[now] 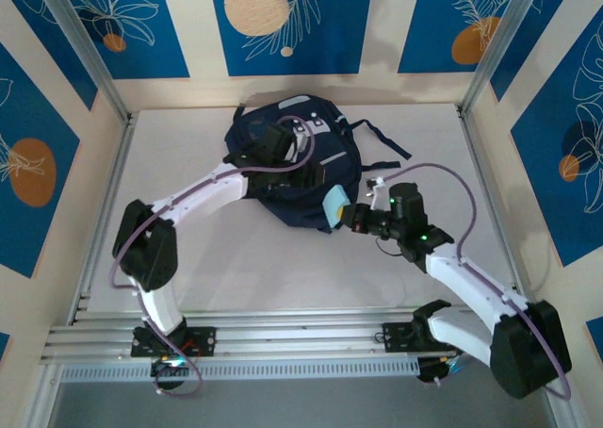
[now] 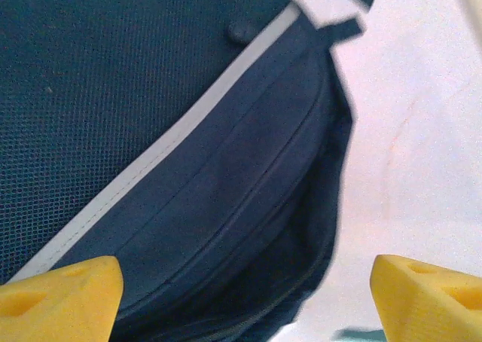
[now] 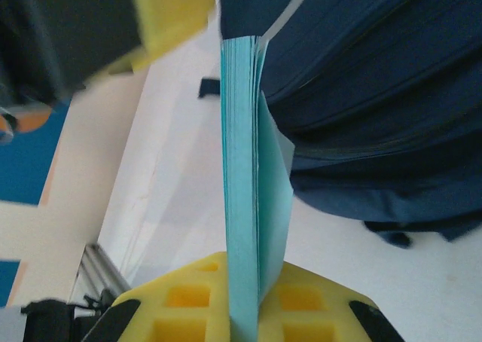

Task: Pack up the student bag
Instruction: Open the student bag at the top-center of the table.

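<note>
Left jaws wide over backpack; right jaws clamped on blue notebook, edge-up against backpack side, above bench.

White table, student bag on it

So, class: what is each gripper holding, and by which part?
Right gripper pinches the blue notebook by one edge. Left gripper holds nothing.

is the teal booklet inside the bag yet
No, the teal booklet sits clamped edge-on in the right gripper, its length in plain sight beside the student bag.
</note>
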Controlling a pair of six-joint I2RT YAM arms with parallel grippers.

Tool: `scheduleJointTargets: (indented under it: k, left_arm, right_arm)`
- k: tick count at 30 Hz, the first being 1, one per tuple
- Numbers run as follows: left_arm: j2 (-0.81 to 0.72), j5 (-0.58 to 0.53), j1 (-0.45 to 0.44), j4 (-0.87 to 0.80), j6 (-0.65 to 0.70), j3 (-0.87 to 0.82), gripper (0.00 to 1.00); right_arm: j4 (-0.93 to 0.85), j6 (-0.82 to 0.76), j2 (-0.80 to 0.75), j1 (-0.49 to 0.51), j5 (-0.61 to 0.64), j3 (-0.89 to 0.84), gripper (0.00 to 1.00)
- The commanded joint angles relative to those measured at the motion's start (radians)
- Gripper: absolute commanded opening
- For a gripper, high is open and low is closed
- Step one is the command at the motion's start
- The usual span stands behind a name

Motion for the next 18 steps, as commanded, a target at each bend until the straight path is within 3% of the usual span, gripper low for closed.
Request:
scheduleJointTargets:
  k: [1,9,13,18]
  left_arm:
    - [0.073,-0.012,-0.011,-0.143,0.198,0.083,0.84]
    - [0.205,-0.096,-0.067,-0.246,0.418,0.245,0.82]
    - [0.264,-0.180,-0.074,-0.278,0.460,0.310,0.80]
    - [0.317,-0.209,-0.073,-0.278,0.505,0.348,0.78]
  right_arm:
    - [-0.191,-0.032,-0.069,-0.092,0.016,-0.009,0.07]
    - [-0.280,-0.025,-0.109,-0.326,-0.063,-0.017,0.08]
    - [-0.272,-0.015,-0.112,-0.379,-0.115,-0.029,0.08]
    - [-0.272,-0.016,-0.119,-0.391,-0.135,-0.033,0.08]
